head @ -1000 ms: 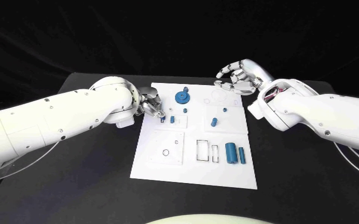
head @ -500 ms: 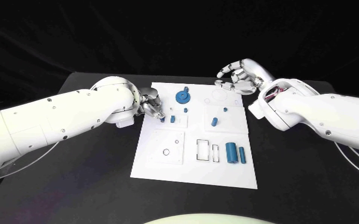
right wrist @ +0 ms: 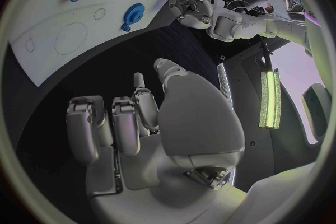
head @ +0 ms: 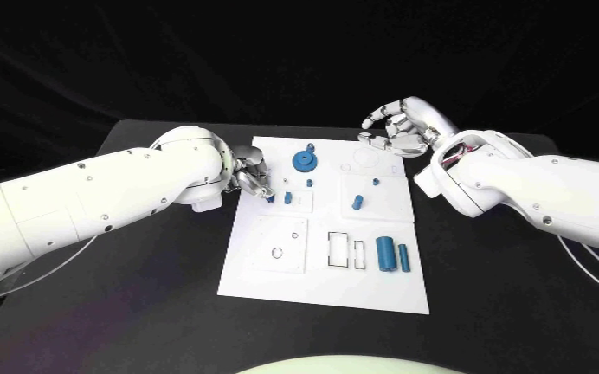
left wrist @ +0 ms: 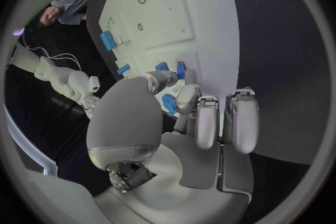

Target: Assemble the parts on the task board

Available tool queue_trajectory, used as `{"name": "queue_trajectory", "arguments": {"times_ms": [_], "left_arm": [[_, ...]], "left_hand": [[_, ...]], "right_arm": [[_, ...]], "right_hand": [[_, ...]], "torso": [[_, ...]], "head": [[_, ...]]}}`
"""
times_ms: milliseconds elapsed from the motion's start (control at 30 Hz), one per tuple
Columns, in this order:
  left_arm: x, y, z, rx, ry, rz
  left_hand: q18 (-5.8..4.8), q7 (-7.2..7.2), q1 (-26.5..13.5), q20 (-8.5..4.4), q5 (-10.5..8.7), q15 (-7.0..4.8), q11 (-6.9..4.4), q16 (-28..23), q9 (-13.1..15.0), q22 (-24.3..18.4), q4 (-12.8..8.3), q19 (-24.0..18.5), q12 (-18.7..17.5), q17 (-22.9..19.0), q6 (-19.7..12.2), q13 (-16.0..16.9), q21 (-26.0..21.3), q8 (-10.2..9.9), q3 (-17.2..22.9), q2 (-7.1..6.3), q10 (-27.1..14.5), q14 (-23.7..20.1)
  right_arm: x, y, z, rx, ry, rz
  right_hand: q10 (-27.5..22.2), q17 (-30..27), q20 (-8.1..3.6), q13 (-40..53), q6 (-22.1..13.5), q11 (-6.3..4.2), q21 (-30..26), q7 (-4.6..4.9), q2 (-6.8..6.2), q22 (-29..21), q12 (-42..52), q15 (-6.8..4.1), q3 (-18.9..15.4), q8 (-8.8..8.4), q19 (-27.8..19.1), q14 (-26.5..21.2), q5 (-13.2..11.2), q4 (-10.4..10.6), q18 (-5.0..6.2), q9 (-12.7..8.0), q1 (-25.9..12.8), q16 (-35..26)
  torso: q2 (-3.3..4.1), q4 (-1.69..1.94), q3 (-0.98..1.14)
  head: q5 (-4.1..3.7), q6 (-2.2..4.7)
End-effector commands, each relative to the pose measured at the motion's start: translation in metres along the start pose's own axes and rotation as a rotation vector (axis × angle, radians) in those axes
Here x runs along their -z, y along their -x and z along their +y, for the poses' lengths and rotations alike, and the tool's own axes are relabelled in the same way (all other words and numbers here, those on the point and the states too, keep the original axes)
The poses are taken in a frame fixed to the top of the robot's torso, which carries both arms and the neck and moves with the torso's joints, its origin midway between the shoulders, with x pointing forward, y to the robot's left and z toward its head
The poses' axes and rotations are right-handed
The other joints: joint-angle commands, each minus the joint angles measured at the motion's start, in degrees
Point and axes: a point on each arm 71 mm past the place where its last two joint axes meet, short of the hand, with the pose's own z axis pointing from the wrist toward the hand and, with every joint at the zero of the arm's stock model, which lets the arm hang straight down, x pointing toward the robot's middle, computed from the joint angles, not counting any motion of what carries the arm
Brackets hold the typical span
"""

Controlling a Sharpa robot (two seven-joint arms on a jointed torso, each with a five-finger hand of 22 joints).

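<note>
My left hand [head: 254,177] sits at the left edge of the task board [head: 285,283], fingers curled down toward a small blue peg [head: 271,200] standing there. From the left wrist view, the fingertips [left wrist: 187,98] close in around a small blue part [left wrist: 181,70], but I cannot tell whether they actually pinch it or only touch it. Just beside it on the board stands another short blue piece [head: 288,198], and further up a blue gear [head: 304,162] with a small blue knob [head: 308,147] above it.

My right hand [head: 400,130] hovers above the far right corner of the board, fingers loosely curled and apart, holding nothing; the right wrist view shows its palm [right wrist: 150,123] clear above the black worktop [head: 499,287].

Near the middle of the board I see a tilted blue piece [head: 357,203] and a small one [head: 373,184] beside it. Toward the near right, a blue cylinder [head: 386,254] lies next to a slimmer blue bar [head: 404,256], with rectangular outlines [head: 338,250] just left of them.
</note>
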Motion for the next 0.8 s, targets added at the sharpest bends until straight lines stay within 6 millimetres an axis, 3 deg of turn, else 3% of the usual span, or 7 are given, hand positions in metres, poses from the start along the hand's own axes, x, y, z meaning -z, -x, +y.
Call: {"name": "queue_trajectory", "arguments": {"times_ms": [33,800], "left_arm": [[-0.0005,-0.0038,-0.0001,-0.016,0.002,0.029],[-0.0012,-0.0062,-0.0034,-0.01,-0.004,0.047]], "left_hand": [[-1.04,-0.23,0.5,-0.48,0.32,-0.54,0.17,0.2,0.1,7.1,-11.3,1.1,0.3,15.1,0.7,0.0,0.3,0.2,11.0,0.1,0.4,6.0],[-1.03,-0.25,0.4,-0.49,0.58,-0.55,0.15,0.2,0.2,7.1,-11.3,1.1,0.5,15.1,0.8,0.3,0.3,0.2,11.0,0.03,0.5,6.0]], "right_arm": [[0.0,-0.0009,0.001,0.005,0.013,0.007],[0.0,-0.002,0.0014,0.005,0.015,0.009]], "right_hand": [[-0.2,13.1,-0.49,2.3,0.2,-0.21,-0.2,-0.16,0.08,12.5,-0.2,-0.43,0.4,0.28,3.6,5.4,0.3,-0.1,0.17,-0.1,-0.6,-0.4],[-0.2,13.1,-0.52,2.3,0.2,-0.23,-0.3,-0.17,0.05,12.5,-0.3,-0.46,0.6,0.33,3.6,5.4,0.4,-0.1,0.18,-0.1,-0.7,-0.4]], "torso": [[0.0,-0.01,-0.01],[0.06,-0.12,0.07]], "head": [[0.02,-0.14],[0.09,-0.12]]}}
